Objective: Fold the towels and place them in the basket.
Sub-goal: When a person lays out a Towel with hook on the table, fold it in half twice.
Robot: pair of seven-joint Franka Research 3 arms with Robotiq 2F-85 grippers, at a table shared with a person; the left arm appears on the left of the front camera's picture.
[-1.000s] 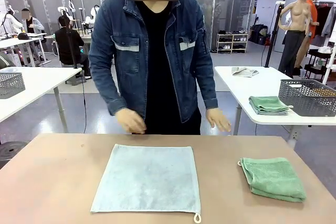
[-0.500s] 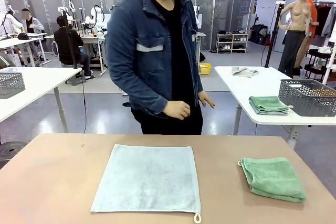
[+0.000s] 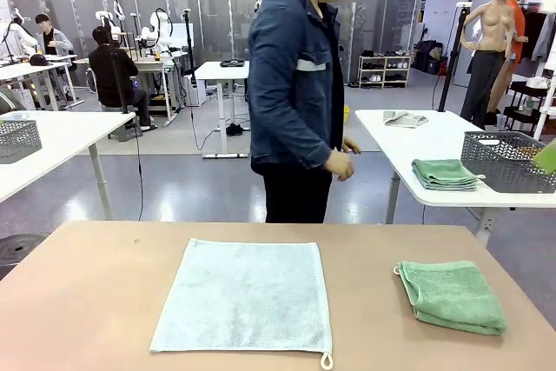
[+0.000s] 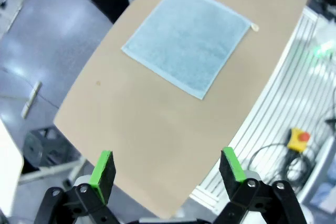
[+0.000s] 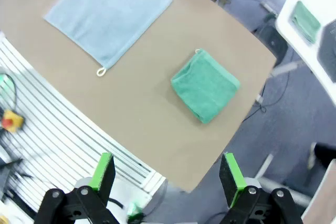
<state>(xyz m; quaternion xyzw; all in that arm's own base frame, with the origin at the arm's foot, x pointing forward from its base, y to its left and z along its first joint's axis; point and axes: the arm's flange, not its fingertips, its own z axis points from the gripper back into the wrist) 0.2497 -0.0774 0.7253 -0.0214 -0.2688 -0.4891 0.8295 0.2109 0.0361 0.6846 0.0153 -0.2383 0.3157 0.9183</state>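
1. The pale grey-blue towel [image 3: 243, 297] lies spread flat and unfolded near the middle of the tan counter [image 3: 87, 293], with its near edge close to the robot's side.
2. A small white loop tag [image 3: 327, 360] hangs off its near right corner; any print on it is too small to read.
3. The mint green towel [image 3: 452, 295] sits folded into a thick square toward the right end of the counter, well apart from the other towel.
4. The left gripper [image 4: 167, 166] hangs high above the counter's edge, its jaws spread wide with nothing between the green pads.
5. The right gripper [image 5: 167, 170] hangs high as well, past the counter's edge, with its jaws also spread and empty.
6. A person [image 3: 300, 102] in a denim jacket stands at the far side, turned side-on, with one hand [image 3: 339, 164] at waist height.
7. A dark grey mesh basket [image 3: 508, 161] stands on a white table [image 3: 426, 141] behind and to the right, just beside another folded green cloth [image 3: 443, 173].
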